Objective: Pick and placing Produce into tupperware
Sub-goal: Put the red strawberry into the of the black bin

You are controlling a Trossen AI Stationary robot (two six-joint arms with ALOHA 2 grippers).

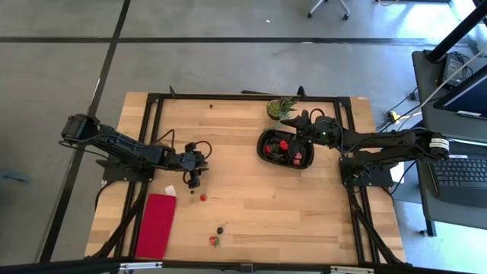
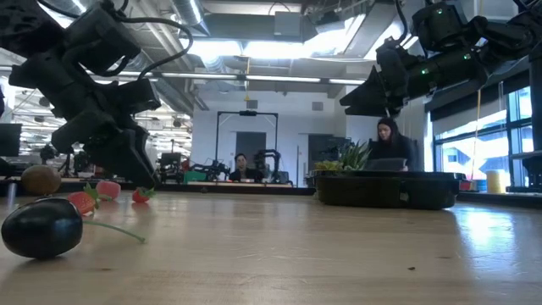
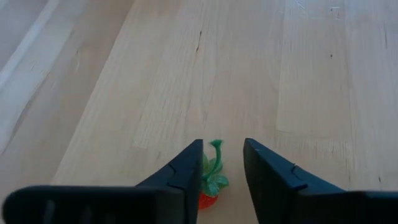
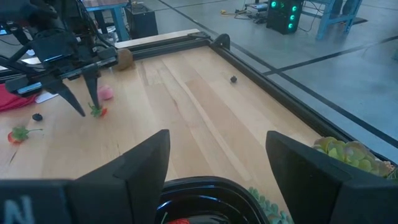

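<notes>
Left gripper is closing around a small red strawberry with green top on the table, positioned to grasp; right gripper, open, hovers over the black oval plastic tupperware

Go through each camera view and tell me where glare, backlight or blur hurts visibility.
Low view: bright ceiling lights and windows backlight the scene, so the left gripper and tupperware read as silhouettes, and the near dark berry is soft. Left wrist view: even light, strawberry partly hidden between the fingers. Right wrist view: the open right gripper is blurred up close. High view: evenly lit.
</notes>
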